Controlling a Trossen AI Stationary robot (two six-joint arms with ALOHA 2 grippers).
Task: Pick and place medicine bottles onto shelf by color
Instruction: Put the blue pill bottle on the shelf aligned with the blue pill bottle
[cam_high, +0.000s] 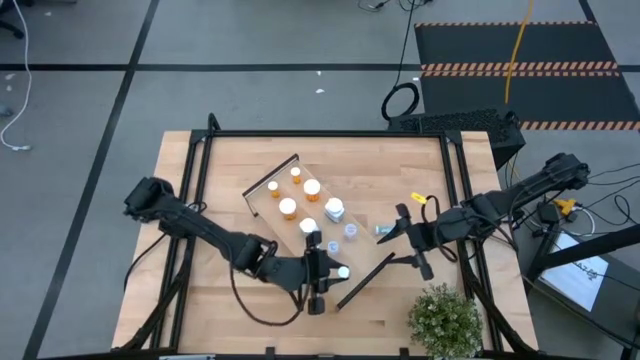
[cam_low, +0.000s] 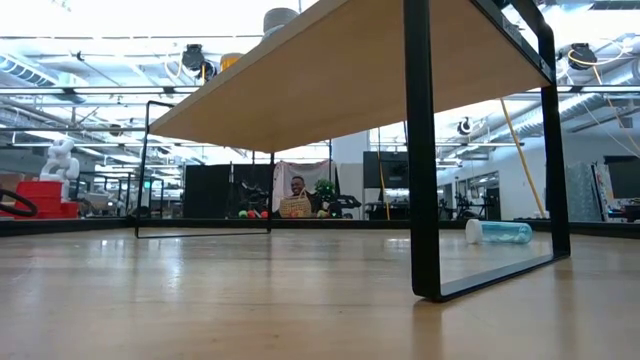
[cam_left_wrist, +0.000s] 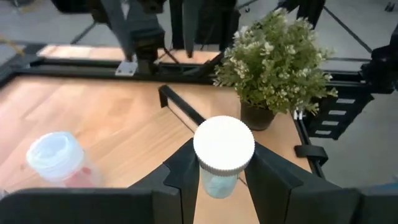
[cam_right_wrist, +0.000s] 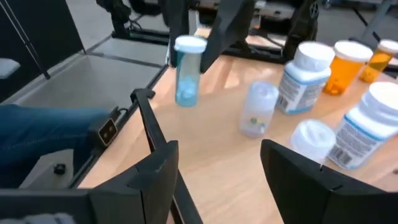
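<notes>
The shelf (cam_high: 365, 262) is a light-wood board with dark end walls, lying slantwise on the table. Orange bottles (cam_high: 288, 208) stand at its far left part, white-and-blue ones (cam_high: 333, 210) in the middle. My left gripper (cam_high: 336, 272) is shut on a pale blue bottle with a white cap (cam_left_wrist: 224, 148) near the shelf's near right end. My right gripper (cam_high: 408, 240) is open and empty at the table's right. A pale blue bottle (cam_high: 385, 229) lies on its side just ahead of it, and also shows in the low view (cam_low: 498, 232). My left gripper pinches the pale blue bottle's body (cam_left_wrist: 219, 184) just below the white cap, one finger (cam_left_wrist: 180, 174) on each side. The fingers come about level from the table's left. The bottle is held upright (cam_right_wrist: 188, 68), clear of the shelf.
A potted plant (cam_high: 445, 320) stands at the table's near right corner, close to the shelf's end wall (cam_left_wrist: 186, 112). Another clear bottle (cam_left_wrist: 59, 158) stands on the shelf beside my left gripper. A black frame (cam_high: 330, 135) runs around the table's edges.
</notes>
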